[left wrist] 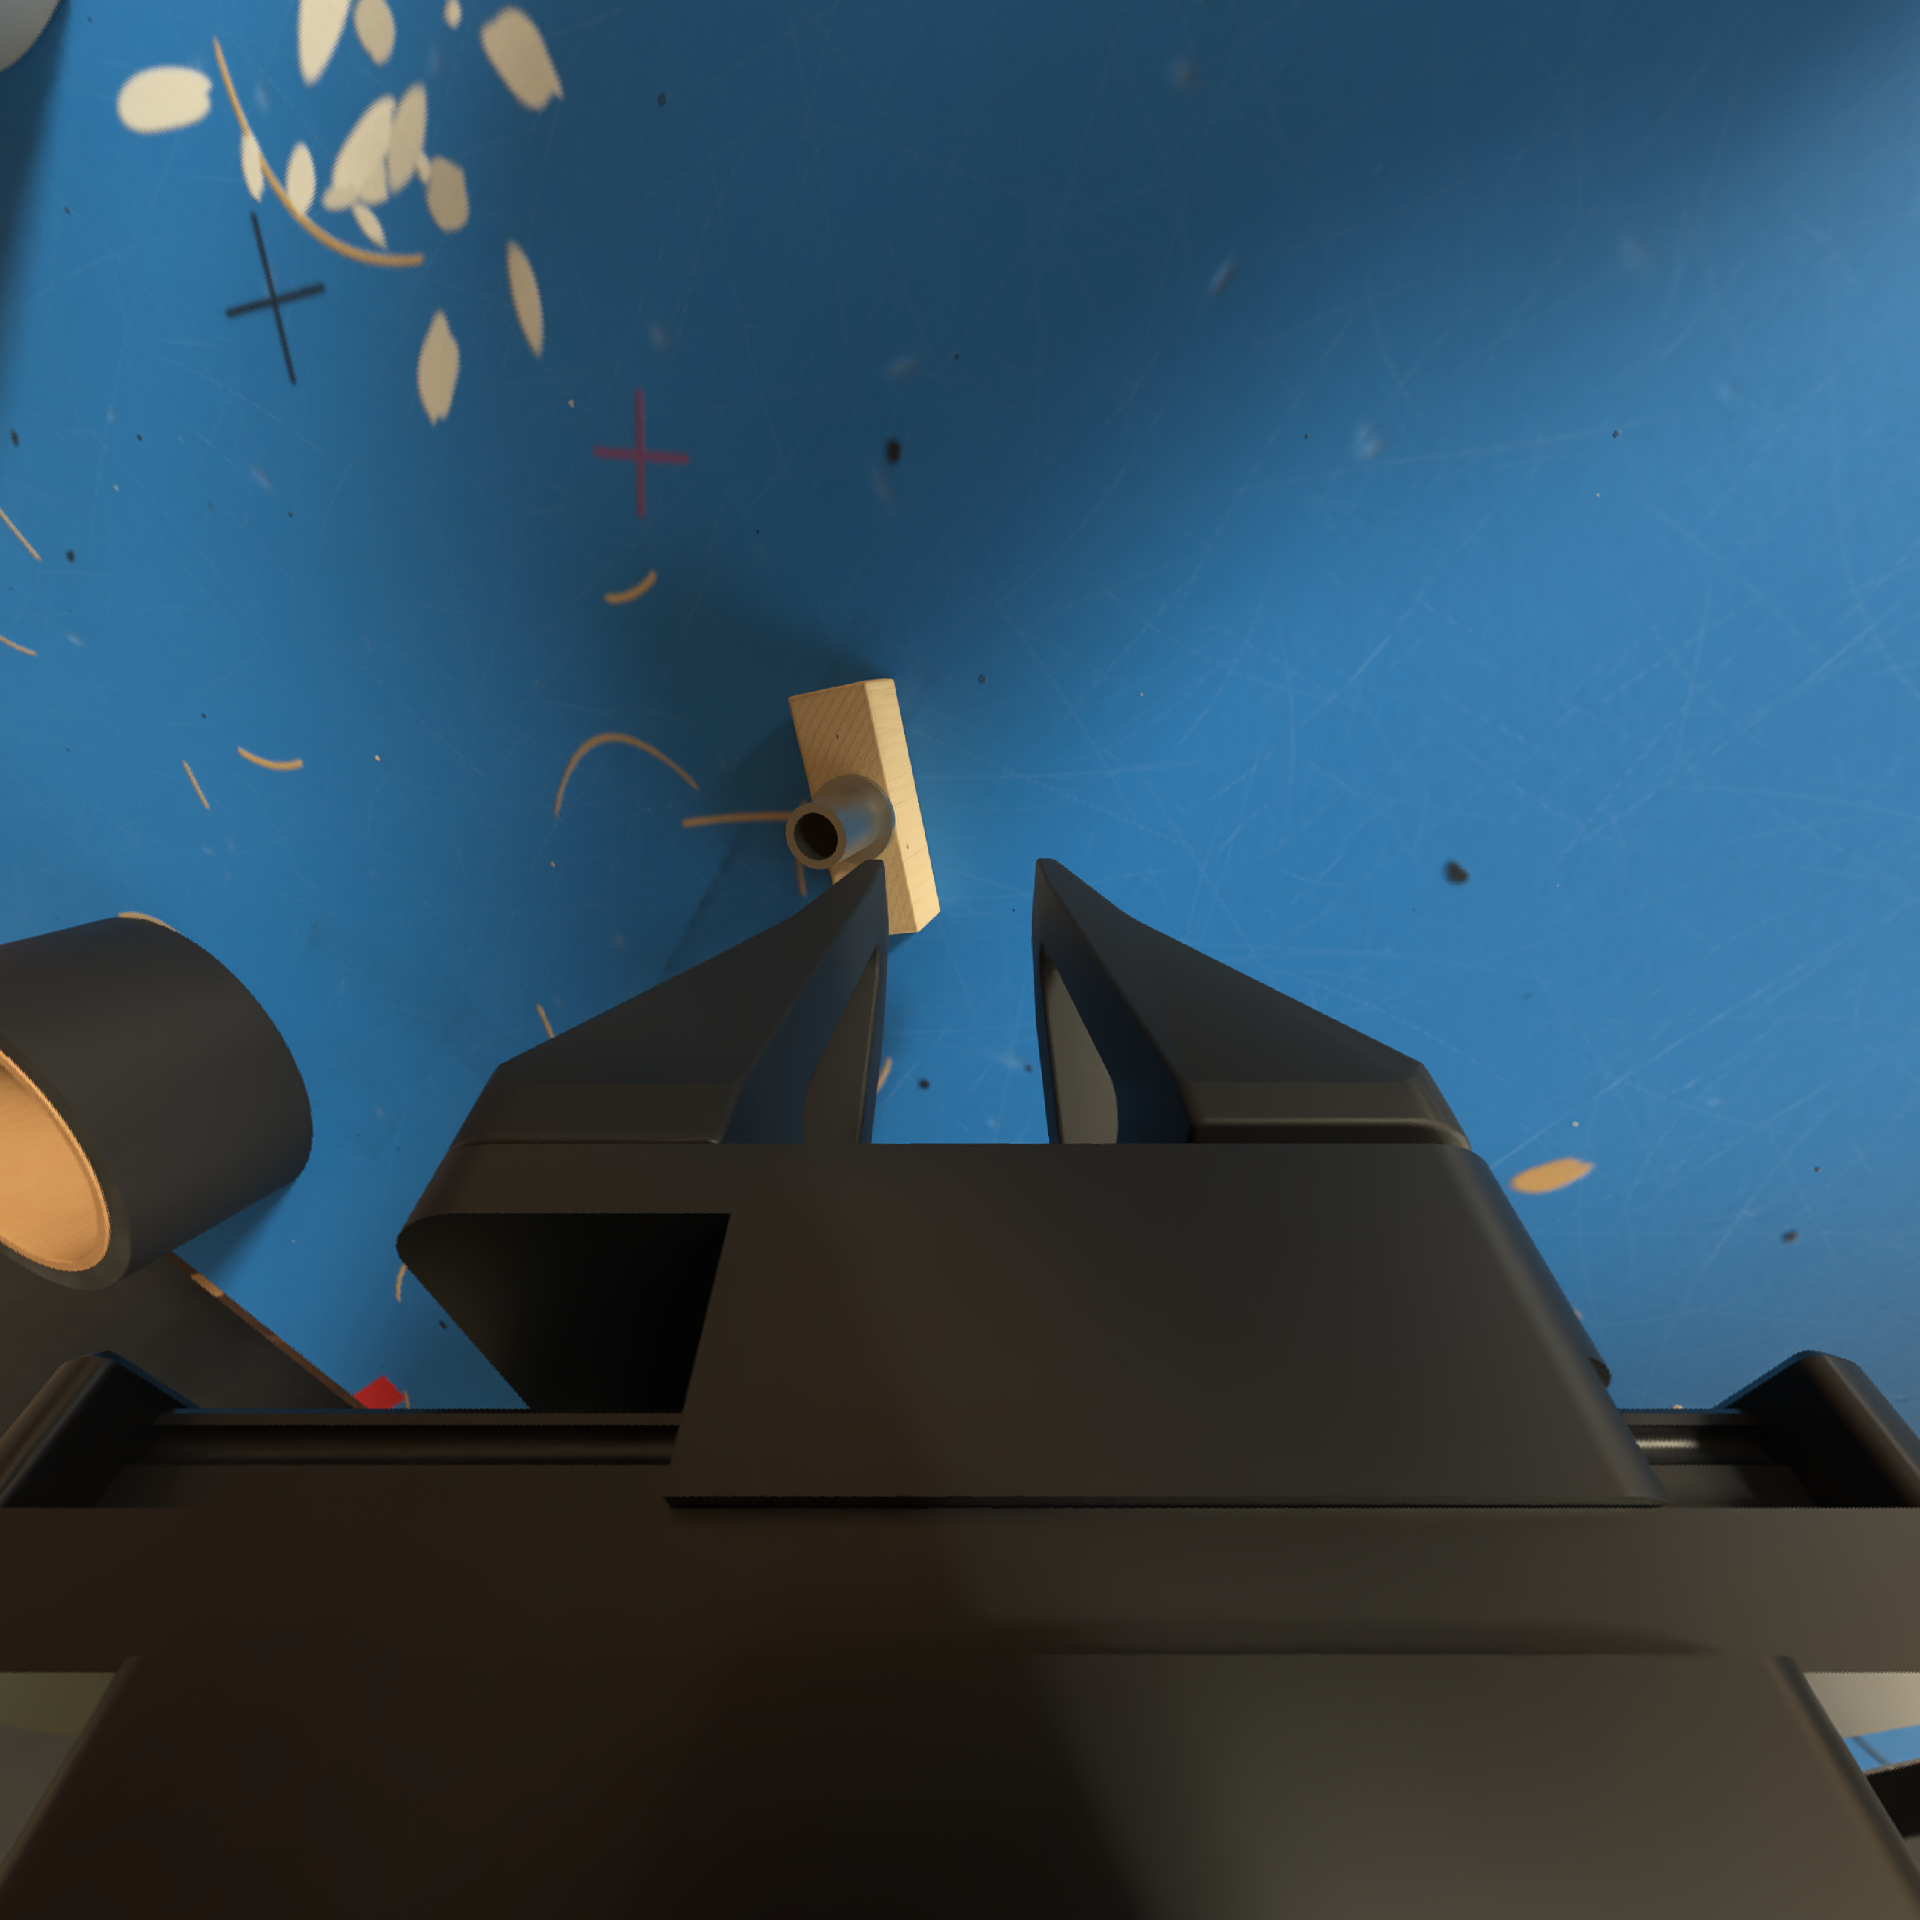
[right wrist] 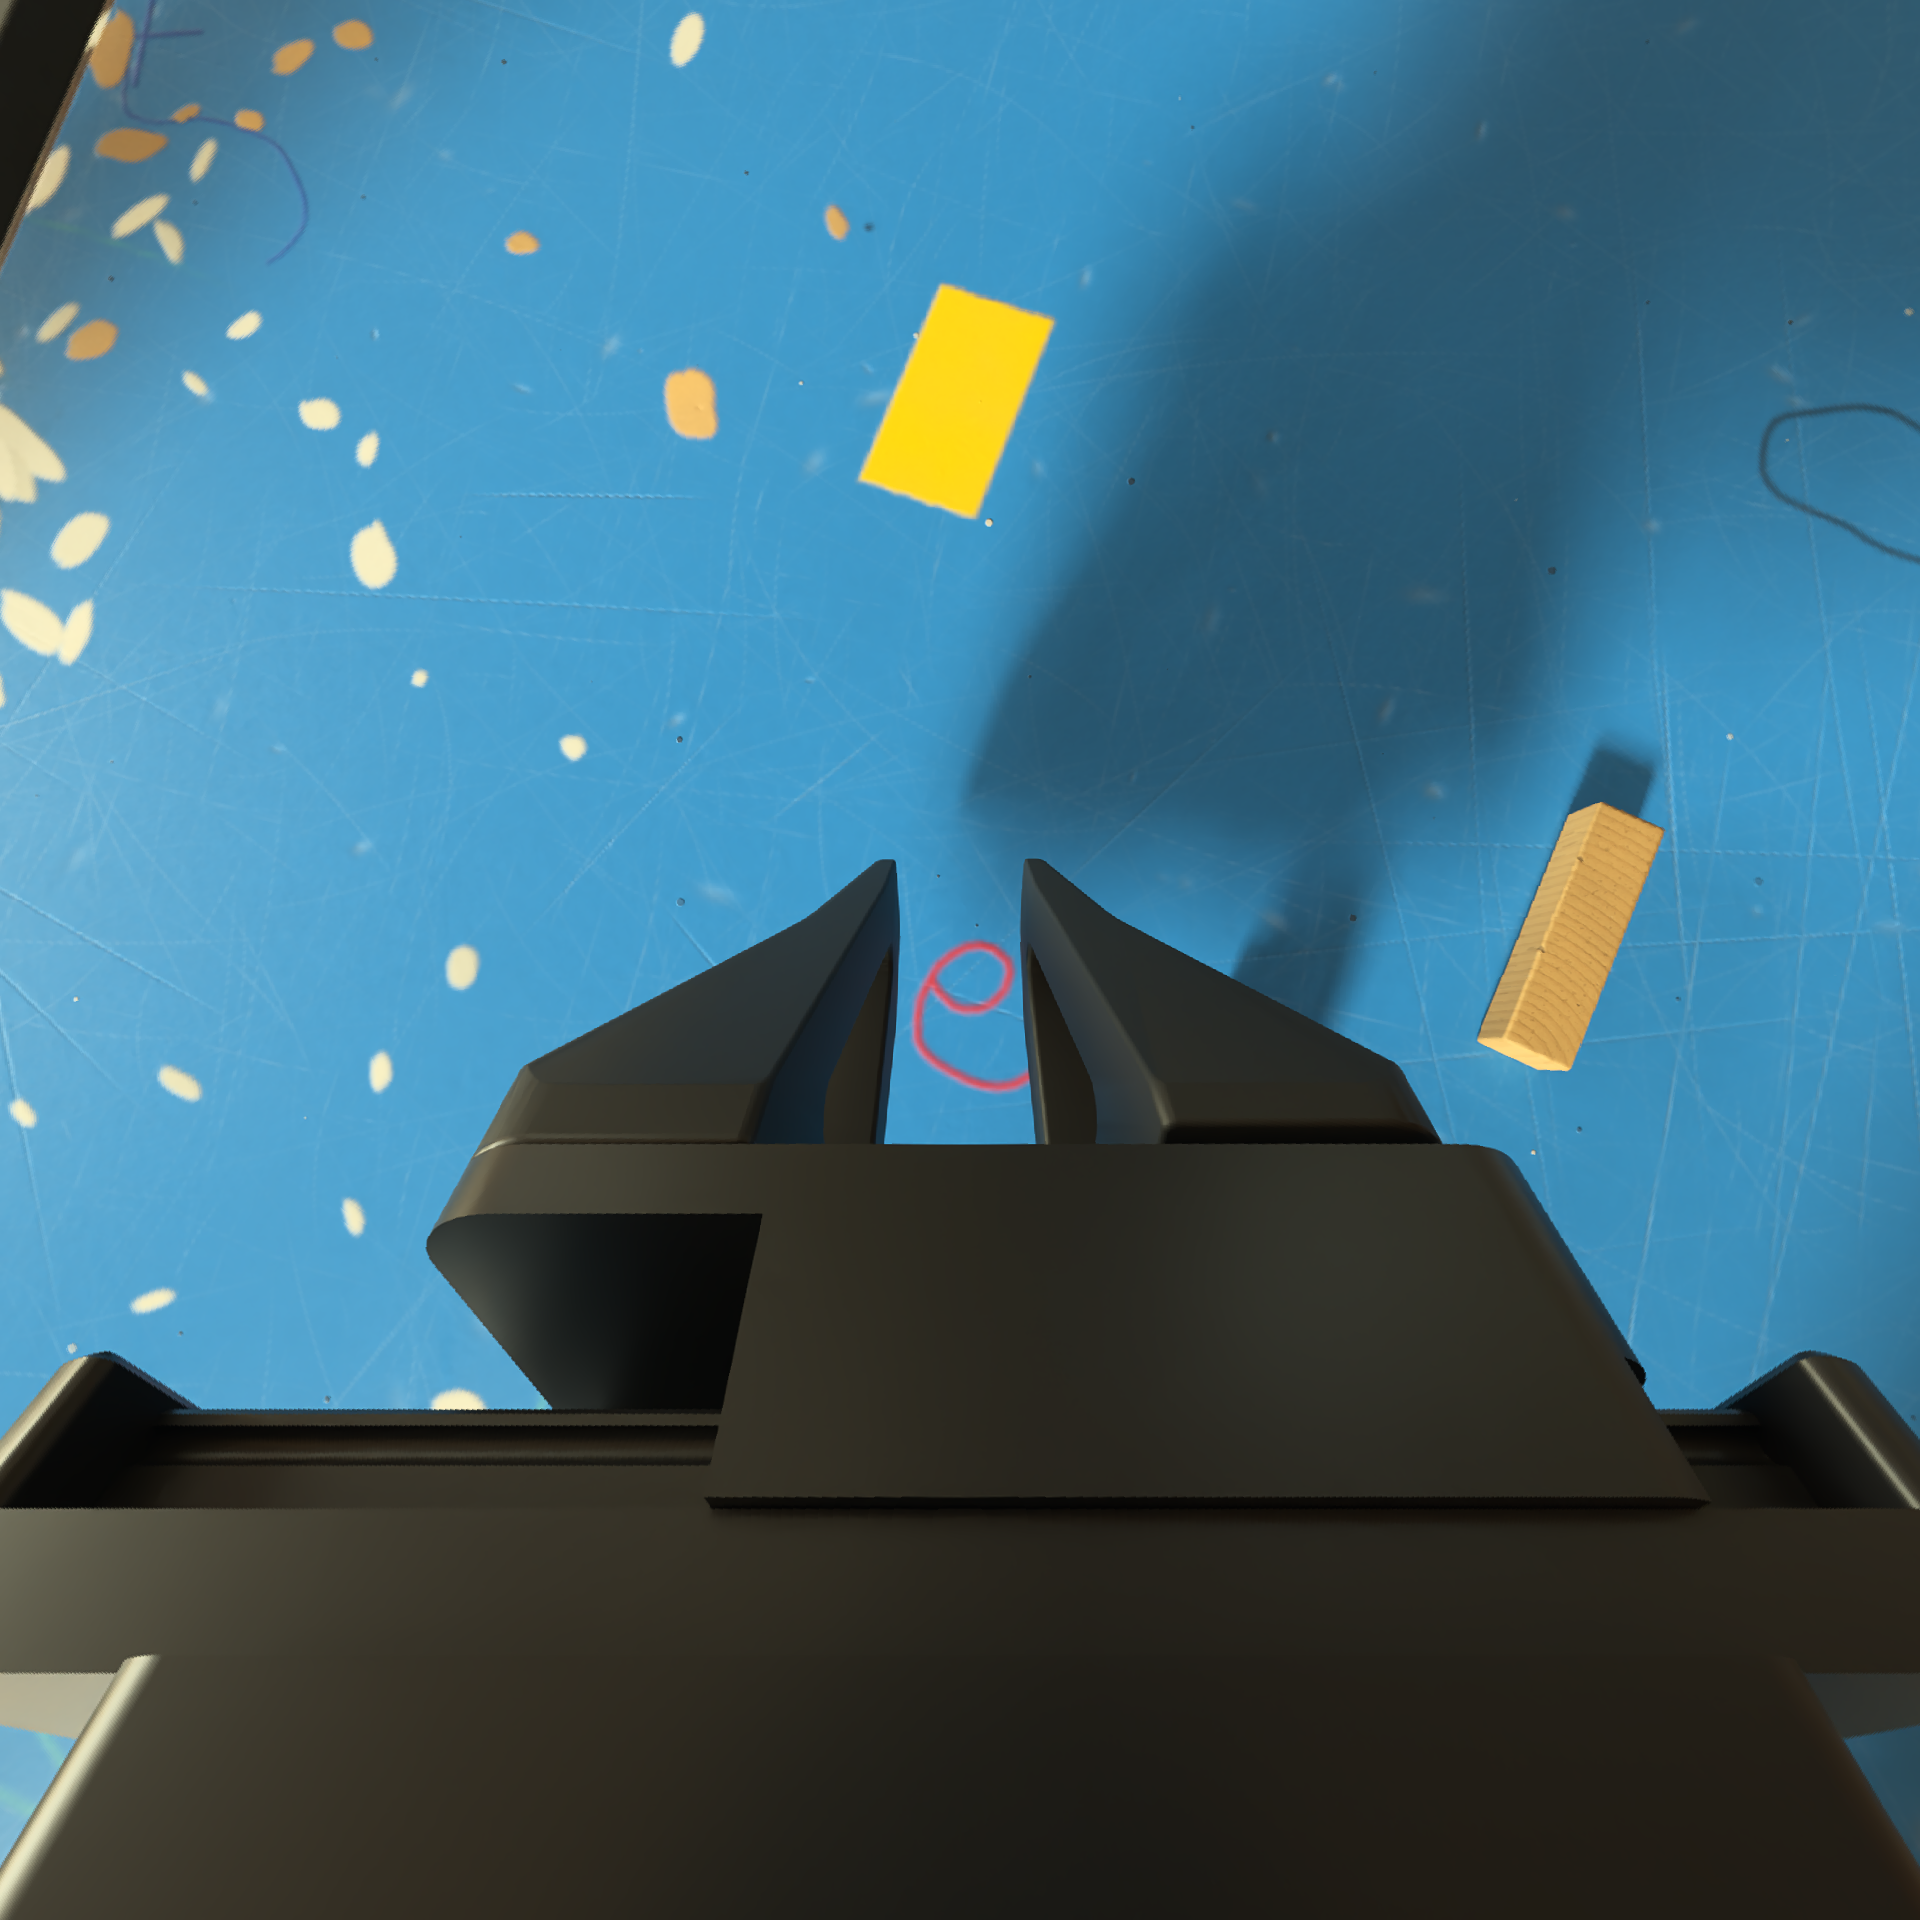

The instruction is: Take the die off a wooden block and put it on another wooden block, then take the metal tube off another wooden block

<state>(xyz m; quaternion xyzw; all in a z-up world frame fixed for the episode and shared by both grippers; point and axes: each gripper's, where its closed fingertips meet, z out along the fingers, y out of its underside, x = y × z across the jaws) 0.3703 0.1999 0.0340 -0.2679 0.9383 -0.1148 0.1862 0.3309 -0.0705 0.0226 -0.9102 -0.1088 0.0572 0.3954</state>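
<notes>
Metal tube (left wrist: 837, 823) sits on its wooden block (left wrist: 868, 800) (die unseen), so I judge removal pending, left gripper (left wrist: 958, 868) and right gripper (right wrist: 958, 864) fingers apart, empty.

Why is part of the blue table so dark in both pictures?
Left wrist view: a shadow darkens the table around the wooden block and metal tube. Right wrist view: a big arm-shaped shadow crosses the table; another wooden block casts a small one.

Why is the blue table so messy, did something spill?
It looks like it: pale flakes and thin curled shavings lie scattered over the blue table, and pen marks cross it. The metal tube sits neatly on its wooden block.
</notes>
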